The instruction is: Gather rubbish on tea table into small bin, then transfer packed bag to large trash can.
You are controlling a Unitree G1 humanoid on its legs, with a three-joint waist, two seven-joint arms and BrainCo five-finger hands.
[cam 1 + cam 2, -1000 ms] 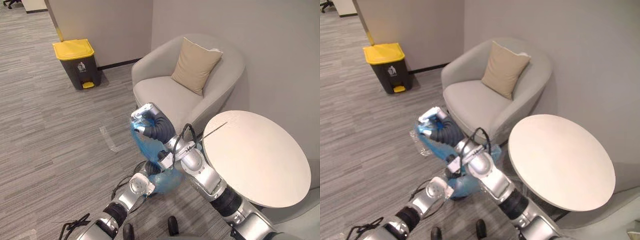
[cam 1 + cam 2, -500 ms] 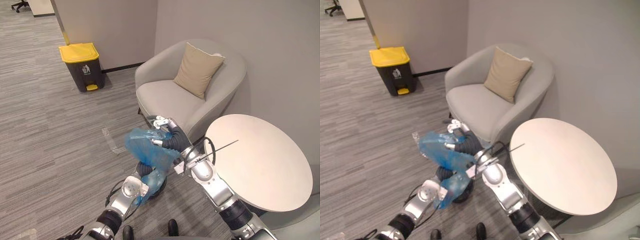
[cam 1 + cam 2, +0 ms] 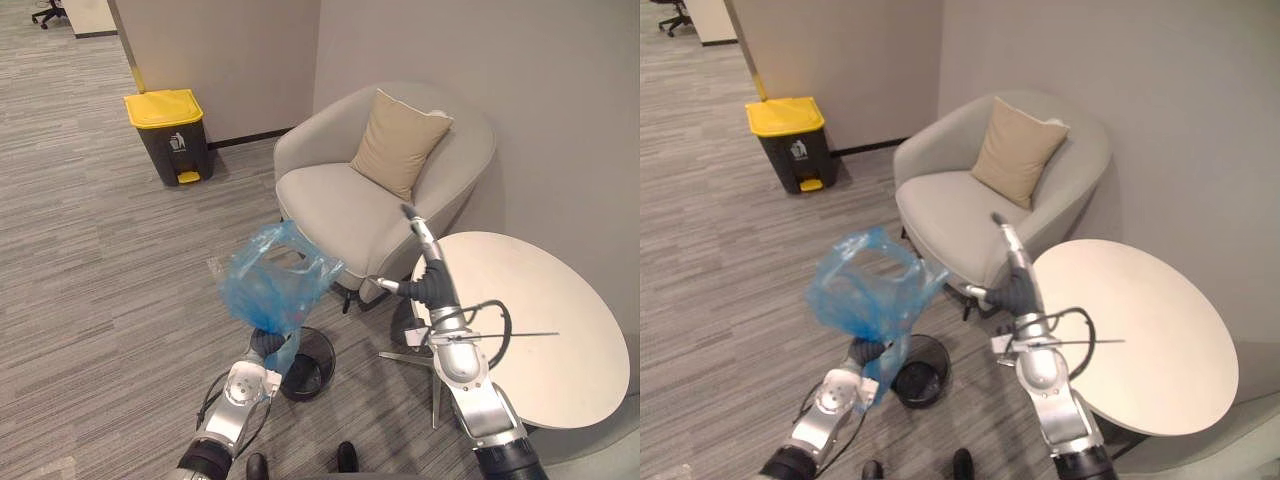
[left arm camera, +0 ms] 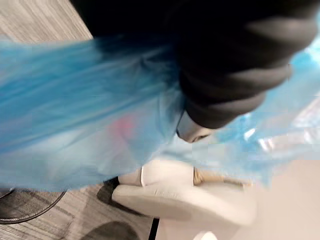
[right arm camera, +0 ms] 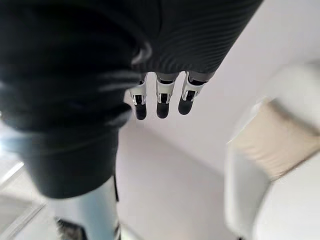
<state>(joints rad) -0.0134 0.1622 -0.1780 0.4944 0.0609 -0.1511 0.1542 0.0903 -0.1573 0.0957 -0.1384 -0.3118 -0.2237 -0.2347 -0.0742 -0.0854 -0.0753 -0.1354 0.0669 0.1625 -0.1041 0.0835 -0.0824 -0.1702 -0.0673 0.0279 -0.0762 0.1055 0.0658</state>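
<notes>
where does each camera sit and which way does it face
Left eye view: on the head, looking down at the armchair and round table; both arms show.
Right eye view: beside it, same aim; they share the blue bag and raised right hand.
Left wrist view: on that wrist, facing the bag and armchair; cover of the left hand shows.
Right wrist view: on that wrist, facing wall and armchair; cover and straight fingers show.

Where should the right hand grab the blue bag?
Probably the loose top rim, where the bag gapes open, coming from the chair side. The left hand is at the bag's bunched middle, to the left of the bin. The open right hand is on the chair side.
</notes>
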